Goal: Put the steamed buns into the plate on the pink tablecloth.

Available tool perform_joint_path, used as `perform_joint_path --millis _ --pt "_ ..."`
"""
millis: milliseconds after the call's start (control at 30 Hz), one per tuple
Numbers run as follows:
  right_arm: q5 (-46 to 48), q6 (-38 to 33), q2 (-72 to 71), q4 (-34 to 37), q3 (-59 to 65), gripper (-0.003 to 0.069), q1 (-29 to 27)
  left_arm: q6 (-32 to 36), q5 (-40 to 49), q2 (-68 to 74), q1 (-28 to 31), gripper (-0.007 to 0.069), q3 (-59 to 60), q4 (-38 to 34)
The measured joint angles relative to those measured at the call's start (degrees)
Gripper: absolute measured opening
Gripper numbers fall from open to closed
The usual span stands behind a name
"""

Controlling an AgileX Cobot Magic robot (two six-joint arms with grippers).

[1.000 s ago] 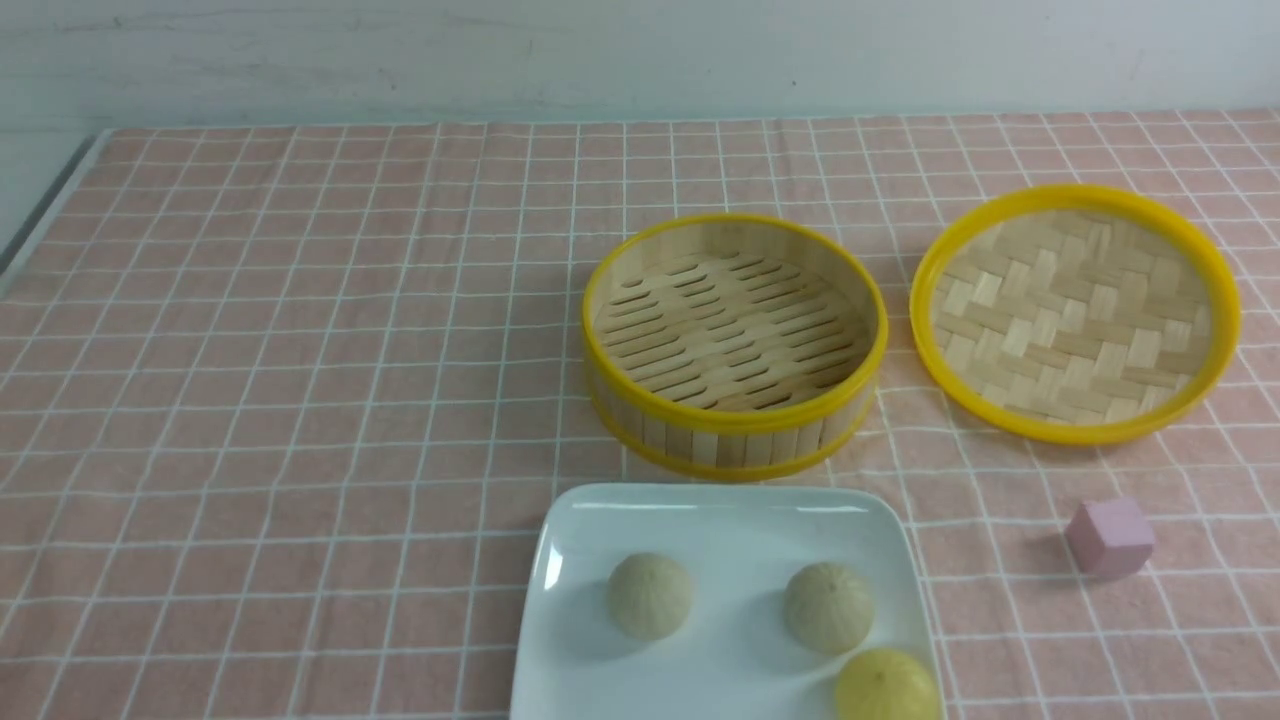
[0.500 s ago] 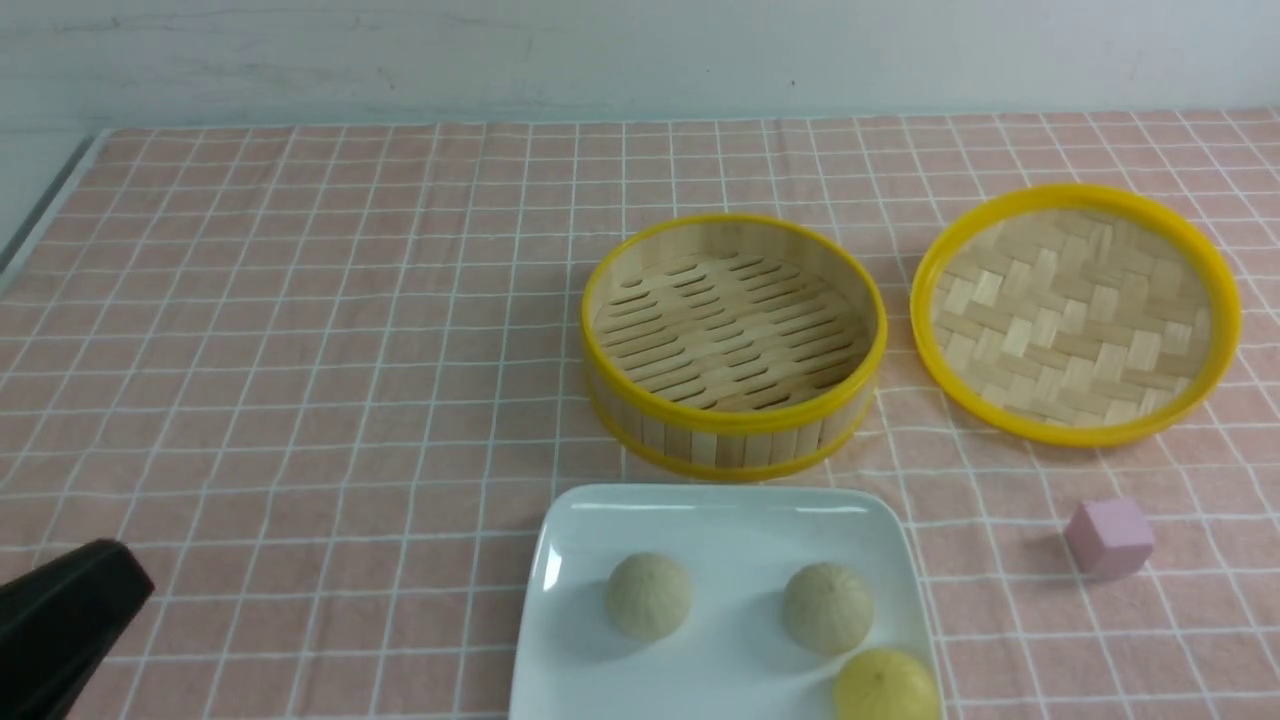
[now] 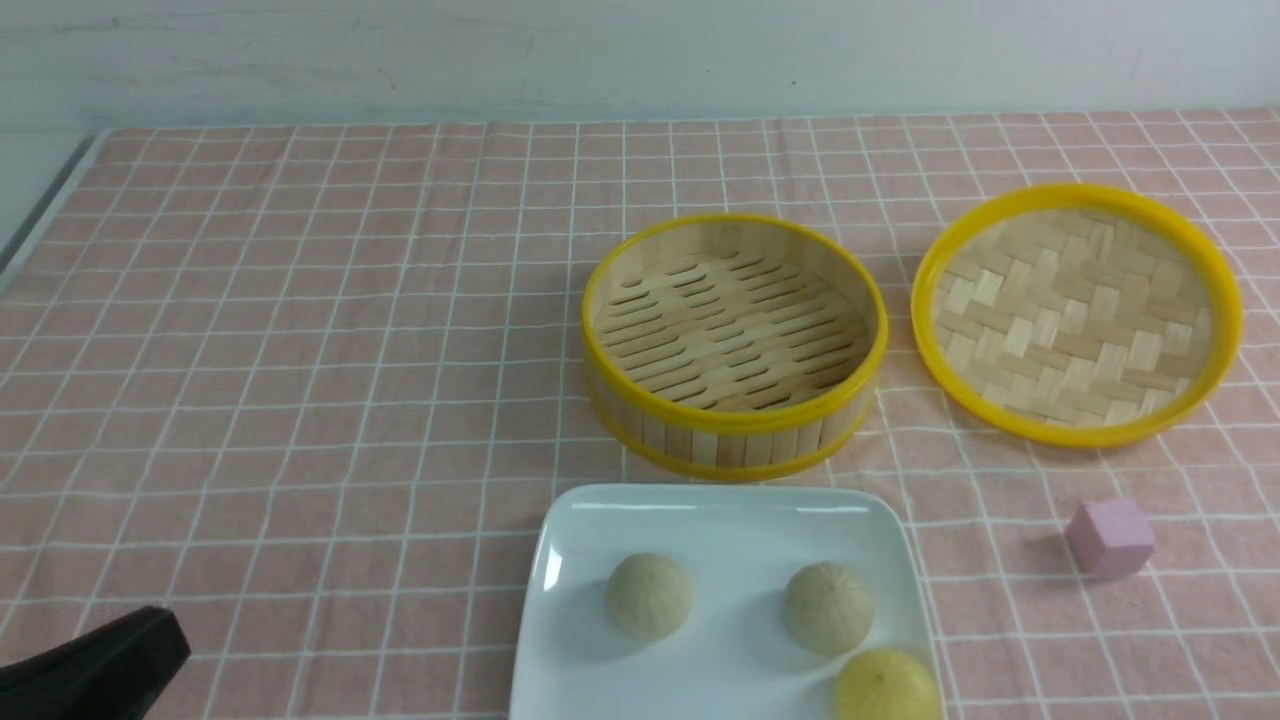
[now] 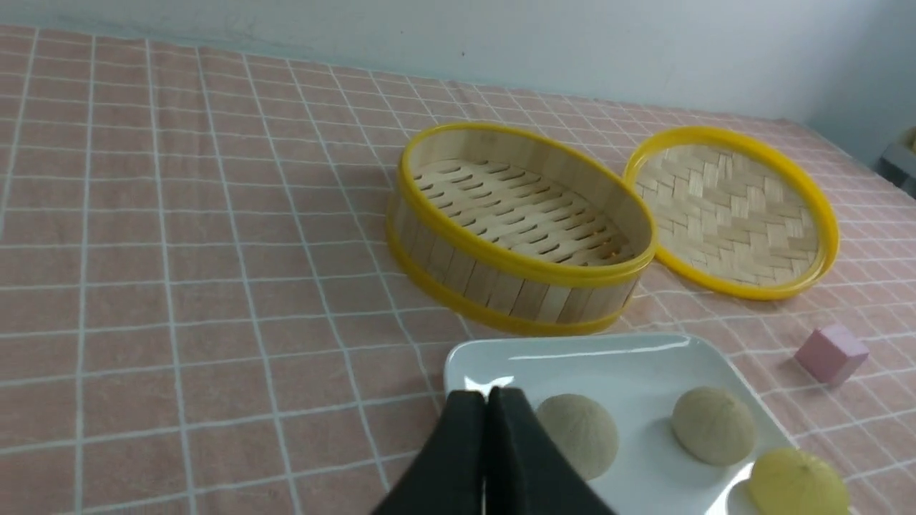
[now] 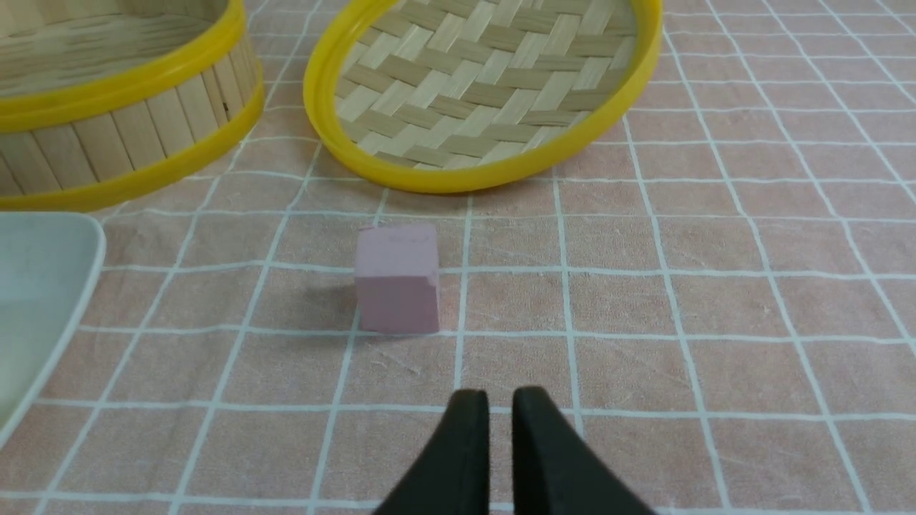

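On the pink tablecloth (image 3: 300, 350) lies the white square plate (image 3: 720, 497). Three steamed buns are on it: a pale cream one (image 3: 649, 596), a second cream one (image 3: 828, 607), and a lemon yellow one (image 3: 886, 686) at the near right corner by the rim. My left gripper (image 4: 486, 400) is shut and empty, hovering just left of the plate (image 4: 572, 350) and the nearest cream bun (image 4: 580, 433); it shows as a black tip (image 3: 100, 670) at the front view's lower left. My right gripper (image 5: 501, 400) holds nothing, its fingers a narrow gap apart, above bare cloth.
A yellow-rimmed bamboo steamer basket (image 3: 735, 345) stands empty behind the plate, with its woven lid (image 3: 1075, 312) lying to its right. A small pink cube (image 3: 1110, 538) sits right of the plate, just ahead of my right gripper (image 5: 397, 279). The table's left edge (image 3: 40, 215) runs along the far left.
My left gripper came into the front view at the lower left, then sank lower toward the frame's bottom edge. The buns, plate, basket and cube have not moved.
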Motion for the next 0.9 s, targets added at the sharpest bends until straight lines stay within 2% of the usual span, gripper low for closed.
perform_joint_path --millis 33,67,167,300,400,500,733,900 --pt "0.00 0.00 0.00 0.00 0.00 0.0080 0.00 0.06 -0.15 0.00 0.55 0.0028 1.46 2.98" --pt "0.00 0.00 0.00 0.00 0.00 0.0080 0.00 0.06 -0.15 0.00 0.55 0.0028 1.67 2.98" --pt "0.00 0.00 0.00 0.00 0.00 0.0086 0.00 -1.35 -0.30 0.00 6.34 0.0033 5.03 7.89" --pt "0.00 0.00 0.00 0.00 0.00 0.0090 0.00 -1.29 -2.64 0.00 15.02 0.0035 8.43 7.71" --pt "0.00 0.00 0.00 0.00 0.00 0.0096 0.00 0.06 -6.74 -0.22 25.21 0.0039 12.86 5.74" --pt "0.00 0.00 0.00 0.00 0.00 0.0099 0.00 0.86 -7.11 -2.99 30.01 0.0041 14.89 6.46" --pt "0.00 0.00 0.00 0.00 0.00 0.0106 0.00 0.91 -4.83 -7.27 30.98 0.0043 16.89 8.41" --pt "0.00 0.00 0.00 0.00 0.00 0.0106 0.00 0.91 -3.21 -7.91 28.60 0.0044 16.96 7.55"
